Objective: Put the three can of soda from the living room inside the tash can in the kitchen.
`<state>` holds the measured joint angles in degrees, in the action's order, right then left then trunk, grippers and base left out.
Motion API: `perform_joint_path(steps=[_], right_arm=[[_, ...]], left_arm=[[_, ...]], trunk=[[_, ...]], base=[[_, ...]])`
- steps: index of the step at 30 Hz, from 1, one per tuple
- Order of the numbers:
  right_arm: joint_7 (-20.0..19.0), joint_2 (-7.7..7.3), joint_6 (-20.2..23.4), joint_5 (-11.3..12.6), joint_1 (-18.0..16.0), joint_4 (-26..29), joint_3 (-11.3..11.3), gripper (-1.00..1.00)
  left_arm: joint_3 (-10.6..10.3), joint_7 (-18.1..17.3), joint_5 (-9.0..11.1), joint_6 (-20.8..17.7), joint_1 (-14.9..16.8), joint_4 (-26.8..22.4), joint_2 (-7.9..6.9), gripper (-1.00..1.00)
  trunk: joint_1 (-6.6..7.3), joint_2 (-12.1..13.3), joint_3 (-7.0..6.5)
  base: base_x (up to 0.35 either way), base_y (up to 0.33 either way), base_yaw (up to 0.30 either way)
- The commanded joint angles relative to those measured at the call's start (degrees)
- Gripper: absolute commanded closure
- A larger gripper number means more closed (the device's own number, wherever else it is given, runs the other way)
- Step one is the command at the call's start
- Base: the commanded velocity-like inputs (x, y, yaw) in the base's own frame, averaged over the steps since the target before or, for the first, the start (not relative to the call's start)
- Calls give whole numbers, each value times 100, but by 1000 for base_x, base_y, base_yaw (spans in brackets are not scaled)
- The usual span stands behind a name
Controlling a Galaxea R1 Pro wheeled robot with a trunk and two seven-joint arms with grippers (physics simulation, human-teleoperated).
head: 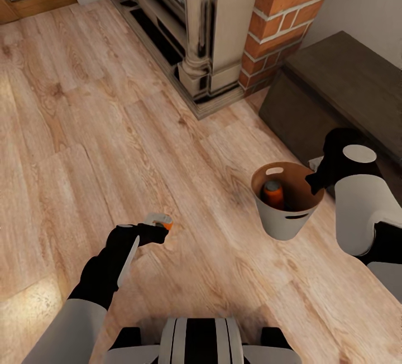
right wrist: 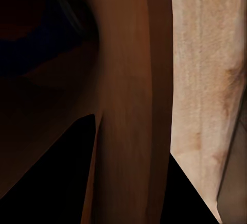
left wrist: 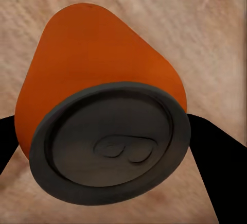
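Gripping an orange can (left wrist: pixel 103 80) in the closed left claw (head: pixel 149 231), carrying it low over the wood floor (head: pixel 67 129) toward the bin. Clamping the right claw (head: pixel 316 180) on the rim of the tash can (head: pixel 282 224), keeping it upright with another orange can (head: pixel 273 194) inside.

Brick fireplace (head: pixel 279 18), dark chest (head: pixel 346 85), wood floor (head: pixel 84 129)

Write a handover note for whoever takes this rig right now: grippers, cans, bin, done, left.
Left gripper: shut on an orange can, held over the wood floor.
Right gripper: at the trash bin rim, apparently gripping it; its jaws are hard to make out.
Bin stands by the brick fireplace, one orange can and one blue can inside.
Done: two cans binned.
Left: bin the held can, carry the bin to the kitchen.
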<state>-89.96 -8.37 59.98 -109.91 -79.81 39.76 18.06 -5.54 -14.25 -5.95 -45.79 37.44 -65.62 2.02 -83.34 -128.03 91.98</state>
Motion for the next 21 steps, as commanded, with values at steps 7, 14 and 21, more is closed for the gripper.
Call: perform_joint_path(steps=[7,14,21], right_arm=[[-4,-6,2,28,24,-2,4,100],[-4,15,2,57,274,-3,-9,100],[-4,45,2,108,405,-4,1,100]], left_arm=[[0,2,-1,-7,0,-3,-2,100],[-5,-40,19,-213,1,-17,-35,100],[-20,-362,11,-772,73,-4,-55,100]], trunk=[[154,282,-126],[308,563,-252],[462,844,-378]], base=[[0,0,0],[0,0,0],[0,0,0]])
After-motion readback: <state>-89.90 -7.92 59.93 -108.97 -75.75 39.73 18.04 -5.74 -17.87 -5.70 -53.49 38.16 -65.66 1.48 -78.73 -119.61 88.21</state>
